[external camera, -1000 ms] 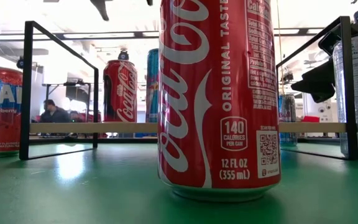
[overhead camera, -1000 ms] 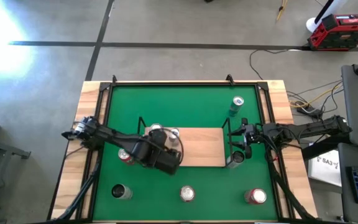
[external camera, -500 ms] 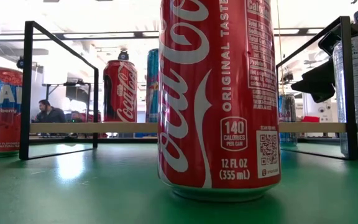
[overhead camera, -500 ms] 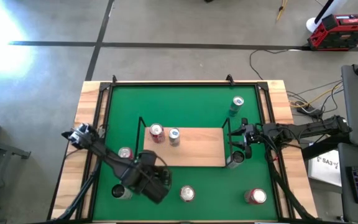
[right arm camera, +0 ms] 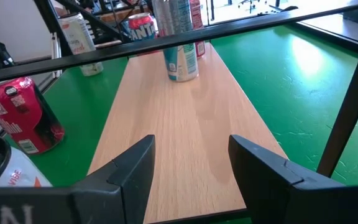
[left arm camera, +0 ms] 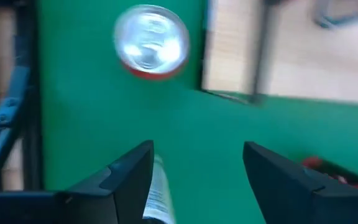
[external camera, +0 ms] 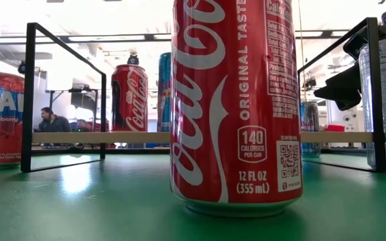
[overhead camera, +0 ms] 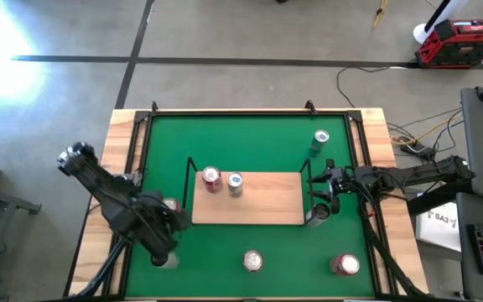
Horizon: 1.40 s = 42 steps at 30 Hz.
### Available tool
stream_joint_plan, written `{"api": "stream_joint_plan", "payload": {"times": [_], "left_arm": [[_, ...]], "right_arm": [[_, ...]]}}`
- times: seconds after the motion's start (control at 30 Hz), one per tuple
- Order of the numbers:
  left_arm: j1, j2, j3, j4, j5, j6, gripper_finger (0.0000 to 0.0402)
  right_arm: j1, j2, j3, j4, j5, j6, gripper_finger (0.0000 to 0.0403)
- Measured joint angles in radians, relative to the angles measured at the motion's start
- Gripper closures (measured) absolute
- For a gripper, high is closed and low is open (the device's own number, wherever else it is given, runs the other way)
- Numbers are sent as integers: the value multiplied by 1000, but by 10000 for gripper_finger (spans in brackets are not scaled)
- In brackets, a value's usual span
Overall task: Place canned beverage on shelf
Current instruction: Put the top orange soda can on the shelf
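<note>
The shelf (overhead camera: 262,201) is a light-wood board in a black wire frame at the middle of the green mat. A red can (overhead camera: 211,178) and a blue-white can (overhead camera: 235,184) stand on its left end. My left gripper (overhead camera: 164,245) hangs over the mat's near left, above a silver can (overhead camera: 164,261); in the left wrist view its fingers (left arm camera: 197,149) stand apart over bare mat, the can's side (left arm camera: 157,194) beside one finger. My right gripper (overhead camera: 315,198) waits open at the shelf's right end, the board (right arm camera: 179,124) between its fingers (right arm camera: 191,143).
A red Fanta can (overhead camera: 170,205) stands by the shelf's left end. A dark-topped can (overhead camera: 317,215) stands beside my right gripper. A teal can (overhead camera: 319,143) is at the far right, a Coca-Cola can (overhead camera: 252,262) at the near middle, and a red can (overhead camera: 345,265) at the near right.
My left gripper has left the shelf's left end, going toward the table's near edge and then toward its left edge, and now stands over the silver can. The two cans on the shelf have stayed upright where it was.
</note>
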Motion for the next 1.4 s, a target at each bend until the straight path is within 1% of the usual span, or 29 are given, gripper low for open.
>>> {"api": "stream_joint_plan", "payload": {"times": [0.1,0.2,0.3,0.43,0.6,0.67,0.73,0.83,0.93,1.07,1.27,1.4], "left_arm": [[7,-87,-96,0,10,-89,171],[23,-143,-166,19,9,-140,171],[58,-170,-221,43,9,-156,165],[118,-173,-271,57,10,-155,135],[179,-165,-290,65,11,-156,90],[194,-159,-298,70,12,-188,76],[208,-150,-308,72,14,-258,65],[224,-135,-317,76,31,-428,54],[228,-121,-322,103,49,-580,50],[228,-104,-313,153,56,-721,49],[270,-93,-294,162,63,-736,49],[320,-93,-296,165,122,-738,49]], "right_arm": [[0,0,0,0,0,0,207],[0,0,0,0,0,0,207],[0,0,0,0,0,0,207],[0,0,0,0,0,0,207],[0,0,0,0,0,0,207],[0,0,0,0,0,0,207],[0,0,0,0,0,0,207],[0,0,0,0,0,0,207],[0,0,0,0,0,0,207],[0,0,0,0,0,0,207],[0,0,0,0,0,0,207],[0,0,0,0,0,0,207]]}}
